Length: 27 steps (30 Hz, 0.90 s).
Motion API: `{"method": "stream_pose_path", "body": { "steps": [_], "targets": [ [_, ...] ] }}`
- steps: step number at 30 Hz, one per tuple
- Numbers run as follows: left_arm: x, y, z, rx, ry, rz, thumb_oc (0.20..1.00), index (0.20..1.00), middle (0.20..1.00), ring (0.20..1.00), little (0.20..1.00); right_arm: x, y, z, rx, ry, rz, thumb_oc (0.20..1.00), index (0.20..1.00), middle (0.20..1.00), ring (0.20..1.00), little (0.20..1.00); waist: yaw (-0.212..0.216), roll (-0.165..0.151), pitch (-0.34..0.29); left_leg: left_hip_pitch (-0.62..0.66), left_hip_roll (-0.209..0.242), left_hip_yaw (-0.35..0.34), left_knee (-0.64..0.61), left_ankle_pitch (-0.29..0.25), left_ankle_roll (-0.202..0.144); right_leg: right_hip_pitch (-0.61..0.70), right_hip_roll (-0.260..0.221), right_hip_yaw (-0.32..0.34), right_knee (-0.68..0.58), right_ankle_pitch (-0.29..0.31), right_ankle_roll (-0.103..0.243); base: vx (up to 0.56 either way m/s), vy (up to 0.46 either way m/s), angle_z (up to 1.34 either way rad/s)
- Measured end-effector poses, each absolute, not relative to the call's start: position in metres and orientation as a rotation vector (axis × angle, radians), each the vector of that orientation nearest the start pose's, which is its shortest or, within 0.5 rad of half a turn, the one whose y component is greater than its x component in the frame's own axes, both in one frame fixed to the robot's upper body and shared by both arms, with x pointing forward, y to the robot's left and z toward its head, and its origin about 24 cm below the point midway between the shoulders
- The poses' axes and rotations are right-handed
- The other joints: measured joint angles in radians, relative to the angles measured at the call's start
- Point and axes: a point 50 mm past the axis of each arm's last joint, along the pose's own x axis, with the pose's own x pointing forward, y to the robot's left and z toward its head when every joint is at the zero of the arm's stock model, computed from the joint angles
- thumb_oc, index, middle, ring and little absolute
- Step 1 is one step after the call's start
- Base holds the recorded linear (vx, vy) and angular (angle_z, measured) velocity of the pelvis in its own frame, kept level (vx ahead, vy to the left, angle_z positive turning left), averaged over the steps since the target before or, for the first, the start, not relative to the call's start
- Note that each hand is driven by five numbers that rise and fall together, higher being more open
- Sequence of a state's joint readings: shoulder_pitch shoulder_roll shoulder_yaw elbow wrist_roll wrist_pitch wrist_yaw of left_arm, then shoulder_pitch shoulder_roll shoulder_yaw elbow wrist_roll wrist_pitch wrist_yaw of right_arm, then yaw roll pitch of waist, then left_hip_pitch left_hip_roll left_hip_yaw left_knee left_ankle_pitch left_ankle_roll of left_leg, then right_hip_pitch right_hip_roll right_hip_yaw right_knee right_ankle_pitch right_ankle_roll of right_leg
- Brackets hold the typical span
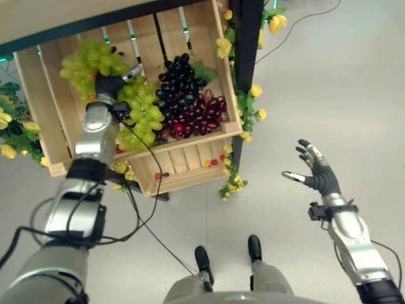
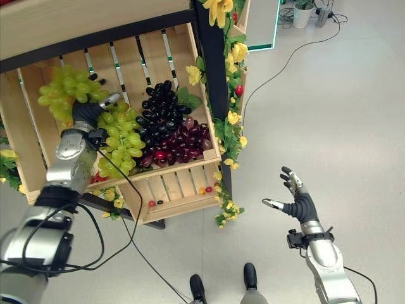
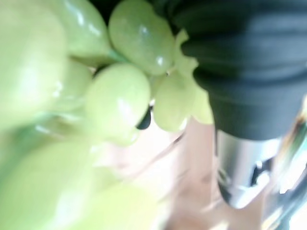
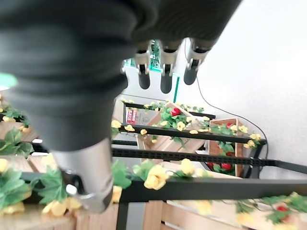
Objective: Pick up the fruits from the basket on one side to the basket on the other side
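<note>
Left eye view showed the left hand point(image 1: 109, 84) inside the wooden crate point(image 1: 39, 95), its fingers opening at a bunch of green grapes point(image 1: 90, 63) near the crate's back slats. More green grapes point(image 1: 140, 114) lay just beside the wrist, with black grapes point(image 1: 177, 79) and red grapes point(image 1: 199, 117) heaped to their right. The right hand point(image 1: 314, 170) hung over the floor point(image 1: 329, 82), well apart from the crate, fingers spread and holding nothing. Yellow flowers point(image 1: 223, 47) lined the black post point(image 1: 248, 57).
</note>
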State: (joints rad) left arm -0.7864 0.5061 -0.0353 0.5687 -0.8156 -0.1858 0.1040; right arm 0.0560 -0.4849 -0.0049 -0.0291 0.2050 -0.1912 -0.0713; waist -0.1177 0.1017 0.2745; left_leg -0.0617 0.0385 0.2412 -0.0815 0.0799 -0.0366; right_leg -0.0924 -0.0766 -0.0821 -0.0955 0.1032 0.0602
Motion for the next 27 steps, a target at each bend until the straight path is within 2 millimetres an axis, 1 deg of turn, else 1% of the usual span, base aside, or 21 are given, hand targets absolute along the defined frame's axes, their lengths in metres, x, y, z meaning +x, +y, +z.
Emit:
{"method": "stream_pose_path", "body": {
  "steps": [1,3,5,9,14,15,18,20,21,23,25,26,27],
  "targets": [
    [0.37,0.237,0.203,-0.445,-0.423,0.122,1.0,1.0,1.0,1.0,1.0,0.242,-0.238,0.081,-0.281,-0.181,-0.059,1.0,1.0,1.0,1.0,1.0,0.002,-0.007,0.0,0.0,0.0,-0.005,0.0,0.0,0.0,0.002,0.0,-0.007,0.0,0.0,0.0,0.01,0.003,0.1],
    [0.365,0.232,0.201,-0.536,-0.429,0.109,1.0,1.0,1.0,1.0,1.0,0.245,-0.236,0.084,-0.295,-0.196,-0.067,1.0,1.0,1.0,1.0,1.0,0.006,-0.013,-0.002,0.001,0.0,-0.012,-0.001,0.0,0.0,0.003,0.0,-0.012,-0.001,-0.004,0.005,0.01,0.002,0.1],
    [0.364,0.231,0.198,-0.578,-0.419,0.112,1.0,1.0,1.0,1.0,1.0,0.247,-0.235,0.087,-0.302,-0.211,-0.072,1.0,1.0,1.0,1.0,1.0,0.012,-0.018,-0.002,0.001,0.0,-0.012,-0.001,0.0,0.0,0.004,0.002,-0.012,-0.001,-0.004,0.004,0.01,0.0,0.02],
    [0.362,0.223,0.186,-0.663,-0.386,0.105,1.0,1.0,1.0,1.0,1.0,0.248,-0.235,0.087,-0.302,-0.212,-0.078,1.0,1.0,1.0,1.0,1.0,0.023,-0.024,-0.005,0.021,0.0,-0.011,-0.003,-0.003,-0.001,0.021,0.0,-0.011,-0.002,-0.008,0.006,0.0,0.0,0.0],
    [0.358,0.223,0.189,-0.744,-0.406,0.098,1.0,1.0,1.0,1.0,1.0,0.247,-0.236,0.086,-0.305,-0.205,-0.08,1.0,1.0,1.0,1.0,1.0,0.024,-0.035,-0.005,0.021,-0.001,-0.011,-0.002,-0.003,0.0,0.02,-0.001,-0.01,-0.002,-0.008,0.006,0.0,0.0,0.0],
    [0.356,0.222,0.191,-0.786,-0.421,0.089,1.0,1.0,1.0,1.0,1.0,0.248,-0.235,0.087,-0.315,-0.208,-0.081,1.0,1.0,1.0,1.0,1.0,0.025,-0.038,-0.005,0.021,-0.001,-0.011,-0.003,-0.003,0.0,0.02,-0.001,-0.01,-0.002,-0.008,0.006,0.0,0.0,0.0],
    [0.35,0.219,0.195,-0.837,-0.453,0.064,1.0,1.0,1.0,1.0,1.0,0.248,-0.235,0.086,-0.333,-0.207,-0.088,1.0,1.0,1.0,1.0,1.0,0.026,-0.049,-0.006,0.021,-0.001,-0.012,-0.003,-0.002,0.002,0.021,0.001,-0.011,-0.001,-0.008,0.006,0.0,0.0,0.0],
    [0.346,0.215,0.199,-0.894,-0.482,0.039,1.0,1.0,1.0,1.0,1.0,0.248,-0.234,0.086,-0.333,-0.206,-0.096,1.0,1.0,1.0,1.0,1.0,0.027,-0.057,-0.008,0.021,-0.002,-0.012,-0.003,-0.003,0.003,0.026,0.0,-0.011,-0.001,-0.005,0.002,0.0,0.0,0.0],
    [0.341,0.209,0.201,-0.932,-0.505,0.016,1.0,1.0,1.0,1.0,1.0,0.249,-0.232,0.086,-0.342,-0.207,-0.092,1.0,1.0,1.0,1.0,1.0,0.027,-0.065,-0.011,0.023,-0.003,-0.014,-0.003,-0.003,0.005,0.028,0.001,-0.012,0.0,-0.005,0.002,0.0,0.0,0.0],
    [0.336,0.204,0.203,-0.936,-0.515,-0.014,1.0,1.0,1.0,1.0,1.0,0.25,-0.231,0.087,-0.356,-0.214,-0.09,1.0,1.0,1.0,1.0,1.0,0.027,-0.077,-0.012,0.024,-0.005,-0.016,-0.003,-0.004,0.006,0.029,0.0,-0.013,-0.001,-0.006,0.003,0.0,0.0,0.0],
    [0.328,0.196,0.197,-0.901,-0.493,-0.059,1.0,1.0,1.0,1.0,1.0,0.251,-0.23,0.088,-0.36,-0.22,-0.091,1.0,1.0,1.0,1.0,1.0,0.028,-0.081,-0.013,0.031,-0.007,-0.018,-0.003,-0.006,0.008,0.033,-0.002,-0.014,-0.001,-0.007,0.004,0.0,0.0,0.0],
    [0.324,0.193,0.19,-0.895,-0.48,-0.079,1.0,1.0,1.0,1.0,1.0,0.251,-0.23,0.088,-0.359,-0.222,-0.091,1.0,1.0,1.0,1.0,1.0,0.03,-0.08,-0.015,0.034,-0.008,-0.019,-0.003,-0.007,0.009,0.04,-0.008,-0.016,-0.001,-0.011,0.01,0.0,0.0,0.0],
    [0.321,0.192,0.188,-0.892,-0.476,-0.089,1.0,1.0,1.0,1.0,1.0,0.251,-0.229,0.089,-0.359,-0.223,-0.09,1.0,1.0,1.0,1.0,1.0,0.029,-0.08,-0.016,0.034,-0.008,-0.019,-0.003,-0.007,0.009,0.037,-0.008,-0.016,-0.001,-0.013,0.011,0.0,0.0,0.0]
  ]
}}
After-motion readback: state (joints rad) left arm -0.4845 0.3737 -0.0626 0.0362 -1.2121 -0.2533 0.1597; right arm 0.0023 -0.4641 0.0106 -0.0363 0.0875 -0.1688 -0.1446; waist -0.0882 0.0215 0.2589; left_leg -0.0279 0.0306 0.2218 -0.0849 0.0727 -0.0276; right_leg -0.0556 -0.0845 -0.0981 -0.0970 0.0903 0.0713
